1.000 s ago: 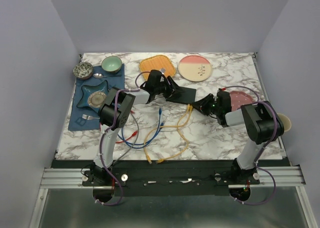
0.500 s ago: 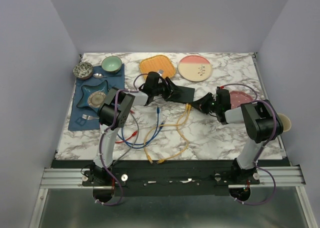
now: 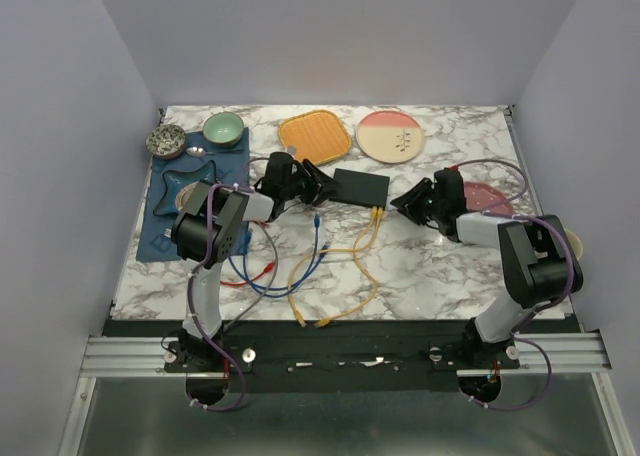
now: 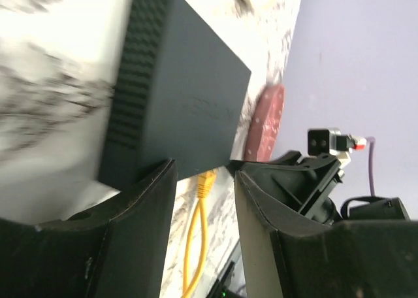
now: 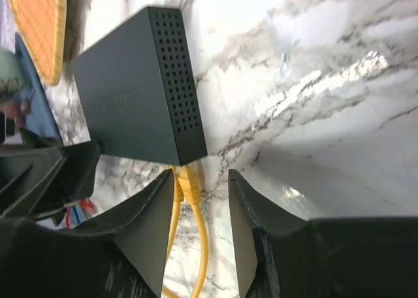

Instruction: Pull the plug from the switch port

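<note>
The switch is a flat dark box lying mid-table, and it also shows in the left wrist view and the right wrist view. Two yellow plugs sit in the sockets on its near edge; the left wrist view shows one of them. My left gripper is open just left of the switch, its jaws framing the switch's near corner and the plug. My right gripper is open just right of the plugs, which lie beyond its fingertips without touching them.
An orange square plate and a cream-and-pink plate lie behind the switch. A red plate lies under my right arm. A blue mat with bowls is at the left. Yellow, blue and red cables loop in front.
My left gripper has drawn back to the left, off the switch. My right gripper has backed off slightly to the right. The plugs stay in the switch.
</note>
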